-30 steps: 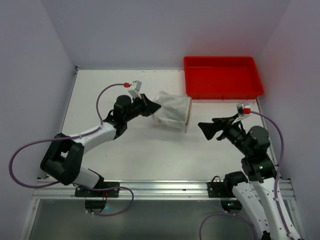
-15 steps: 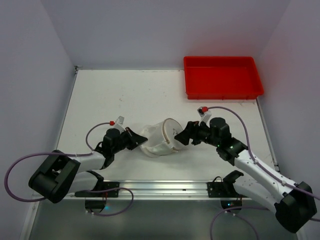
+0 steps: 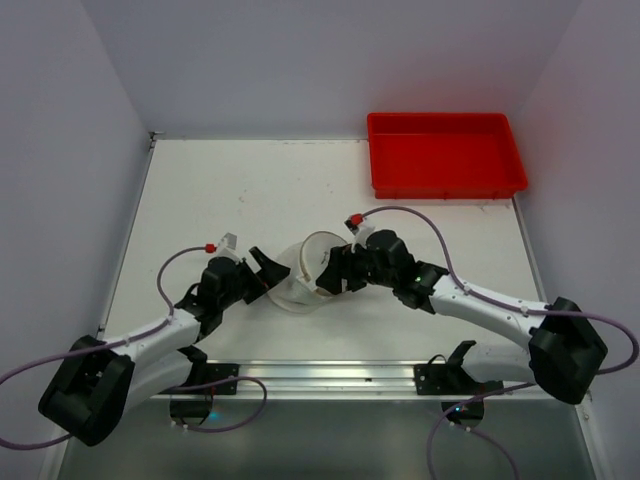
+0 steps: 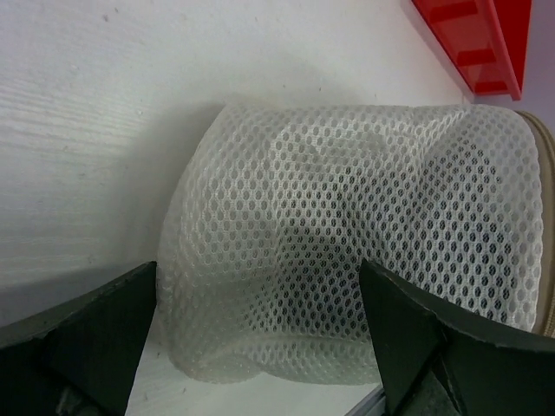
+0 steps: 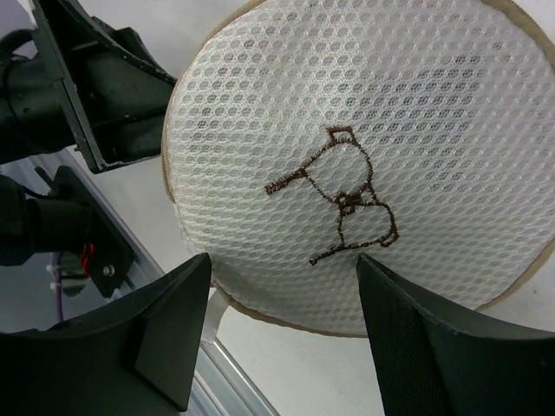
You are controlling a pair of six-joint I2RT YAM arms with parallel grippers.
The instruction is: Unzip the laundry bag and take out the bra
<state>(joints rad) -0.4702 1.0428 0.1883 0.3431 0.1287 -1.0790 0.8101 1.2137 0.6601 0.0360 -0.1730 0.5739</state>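
The laundry bag (image 3: 300,272), a small white mesh drum, lies on its side a little in front of the table's middle between both grippers. My left gripper (image 3: 270,275) is open at the bag's left end. In the left wrist view the mesh wall (image 4: 347,243) spans the gap between the spread fingers (image 4: 87,338). My right gripper (image 3: 328,272) is partly open at the bag's right end, facing the round face with the dark line drawing (image 5: 347,195). A tan rim with a white tab (image 5: 195,316) edges that face. The bra is hidden inside the bag.
A red plastic tray (image 3: 447,188) stands at the back right of the white table, also in the left wrist view's top corner (image 4: 477,35). The metal rail (image 3: 320,375) runs along the front edge in front of the bag. The left gripper's body (image 5: 95,95) shows beyond the bag.
The left gripper dragged the bag from the table's middle toward the front edge, then opened and let go. The right arm swung left up to the bag's round face, its jaws narrowing slightly.
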